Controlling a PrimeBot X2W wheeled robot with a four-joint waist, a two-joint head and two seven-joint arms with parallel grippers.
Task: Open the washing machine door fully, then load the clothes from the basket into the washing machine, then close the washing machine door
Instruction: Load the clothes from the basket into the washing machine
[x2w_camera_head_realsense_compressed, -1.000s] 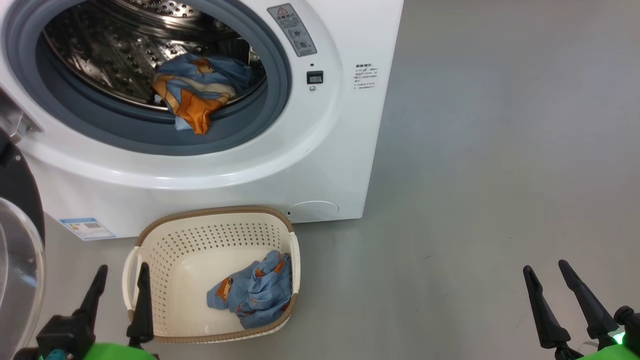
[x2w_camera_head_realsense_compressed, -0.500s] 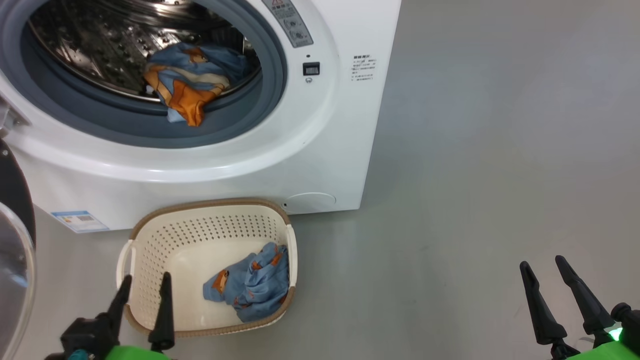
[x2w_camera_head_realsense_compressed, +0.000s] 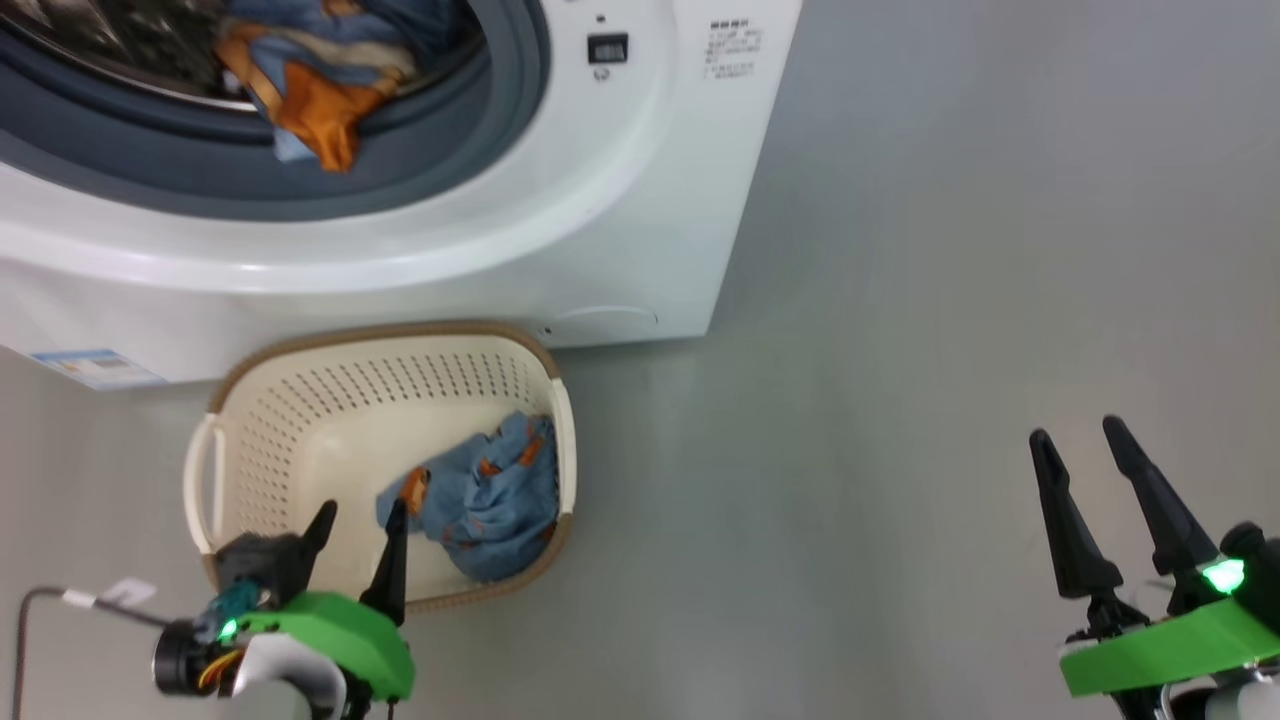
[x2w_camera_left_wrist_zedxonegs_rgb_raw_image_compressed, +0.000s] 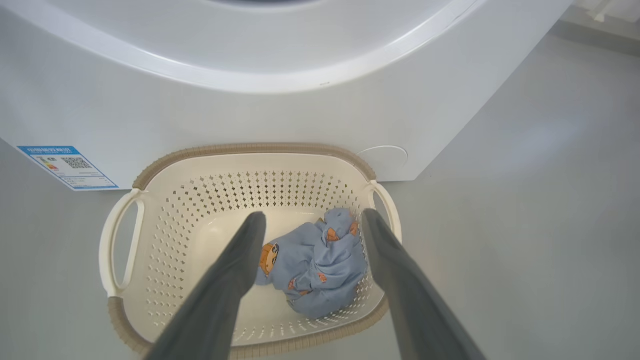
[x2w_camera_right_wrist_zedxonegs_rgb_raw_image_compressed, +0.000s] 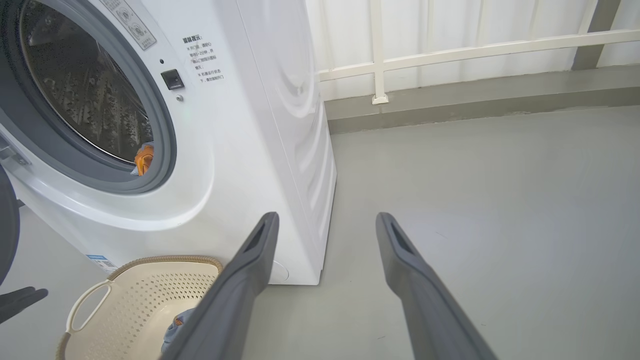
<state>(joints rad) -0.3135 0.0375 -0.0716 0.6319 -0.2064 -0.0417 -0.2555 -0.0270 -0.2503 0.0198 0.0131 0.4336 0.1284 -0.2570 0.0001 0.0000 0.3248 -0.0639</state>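
The washing machine (x2w_camera_head_realsense_compressed: 640, 200) stands open, with a blue and orange garment (x2w_camera_head_realsense_compressed: 310, 100) hanging over the grey gasket. In front of it on the floor is the cream basket (x2w_camera_head_realsense_compressed: 380, 332), with crumpled blue-grey clothes (x2w_camera_head_realsense_compressed: 480, 495) in its right half. My left gripper (x2w_camera_head_realsense_compressed: 362, 510) is open above the basket's near side, just left of the clothes. In the left wrist view its fingers (x2w_camera_left_wrist_zedxonegs_rgb_raw_image_compressed: 235, 270) straddle the clothes (x2w_camera_left_wrist_zedxonegs_rgb_raw_image_compressed: 317, 265) without touching them. My right gripper (x2w_camera_head_realsense_compressed: 1076, 430) is open over bare floor, far right. The door's black rim (x2w_camera_right_wrist_zedxonegs_rgb_raw_image_compressed: 6, 225) shows at the left edge.
Grey floor (x2w_camera_head_realsense_compressed: 900, 300) stretches open to the right of the machine. A white railing and wall (x2w_camera_right_wrist_zedxonegs_rgb_raw_image_compressed: 380, 60) run behind it. A blue label (x2w_camera_head_realsense_compressed: 95, 365) is stuck low on the machine's front. A thin cable with a tag (x2w_camera_head_realsense_compressed: 100, 592) trails by my left wrist.
The head camera has tilted down, so the whole picture shifted up. My left gripper has moved right and down, from beside the basket's left handle to over its inside near the clothes.
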